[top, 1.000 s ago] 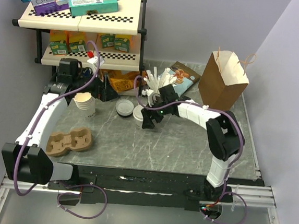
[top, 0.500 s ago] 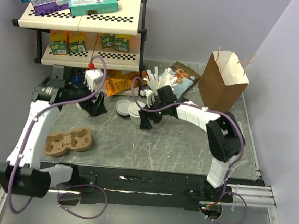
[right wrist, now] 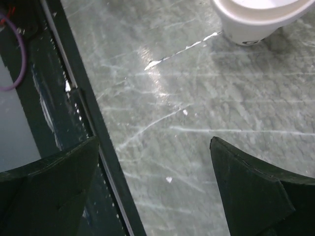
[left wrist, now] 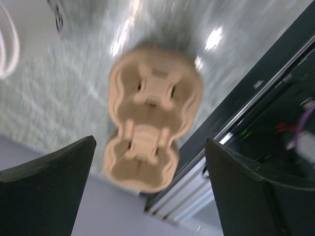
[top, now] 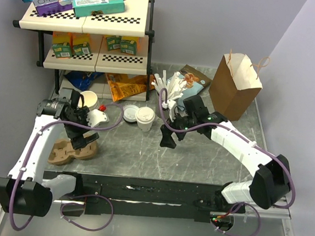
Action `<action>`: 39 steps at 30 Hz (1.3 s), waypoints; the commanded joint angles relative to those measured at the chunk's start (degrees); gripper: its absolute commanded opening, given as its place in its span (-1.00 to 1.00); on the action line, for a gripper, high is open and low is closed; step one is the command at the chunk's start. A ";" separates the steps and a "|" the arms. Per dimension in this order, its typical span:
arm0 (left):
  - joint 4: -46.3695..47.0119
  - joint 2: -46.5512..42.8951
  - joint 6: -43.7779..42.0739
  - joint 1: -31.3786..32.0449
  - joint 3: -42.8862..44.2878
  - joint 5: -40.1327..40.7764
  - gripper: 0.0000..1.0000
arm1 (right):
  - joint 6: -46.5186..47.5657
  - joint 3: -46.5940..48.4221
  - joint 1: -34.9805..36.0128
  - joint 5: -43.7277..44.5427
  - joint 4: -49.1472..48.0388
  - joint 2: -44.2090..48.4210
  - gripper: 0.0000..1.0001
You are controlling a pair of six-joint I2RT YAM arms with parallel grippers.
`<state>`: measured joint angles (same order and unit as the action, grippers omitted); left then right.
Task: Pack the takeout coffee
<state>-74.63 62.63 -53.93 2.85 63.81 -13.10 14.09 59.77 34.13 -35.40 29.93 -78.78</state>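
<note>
The takeout coffee (top: pixel 145 117), a small off-white cup with a white sip lid, stands on the marble table (top: pixel 198 160), left of the straw holder (top: pixel 168 91). Its lid edge shows at the top of the right wrist view (right wrist: pixel 256 19). My right gripper (top: pixel 168 136) is open and empty, just right of and nearer than the cup; its jaws (right wrist: pixel 153 142) hang over bare table near the front edge. My left gripper (top: pixel 84 139) is open and empty above the tan cup carrier (top: pixel 72 149), which appears blurred in the left wrist view (left wrist: pixel 150 123).
A brown paper bag (top: pixel 235 83) stands open at the back right. Loose lids (top: pixel 130 113) and a stack of lidless cups (top: pixel 88 100) sit left of the coffee. A shelf rack (top: pixel 82 34) with boxes stands at the back left, with snack packets (top: pixel 124 85) beneath it.
My right gripper has pulled away from the coffee toward the front right, leaving it standing. My left arm has swung from the back by the cup stack forward over the carrier.
</note>
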 commanded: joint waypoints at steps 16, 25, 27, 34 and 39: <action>1.60 4.96 -12.24 -9.87 -4.22 6.43 0.55 | 8.58 17.92 -0.47 -0.28 21.74 -3.29 0.97; 5.98 3.72 -17.35 -13.57 -12.13 7.31 0.35 | 8.67 22.76 -0.47 0.68 24.73 -7.87 0.93; 7.21 4.78 -16.65 -13.57 -12.13 7.04 0.33 | 9.03 23.99 -0.38 1.21 25.87 -8.23 0.93; 9.06 6.80 -17.44 -13.57 -12.04 6.07 0.29 | 9.47 25.66 0.32 1.65 26.76 -9.02 0.93; 8.89 8.21 -16.99 -13.49 -12.74 5.37 0.20 | 9.38 25.75 0.41 1.82 26.49 -9.90 0.93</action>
<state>-66.06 70.08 -69.54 -10.44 51.33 -5.61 22.48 82.94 34.26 -34.06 55.33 -87.64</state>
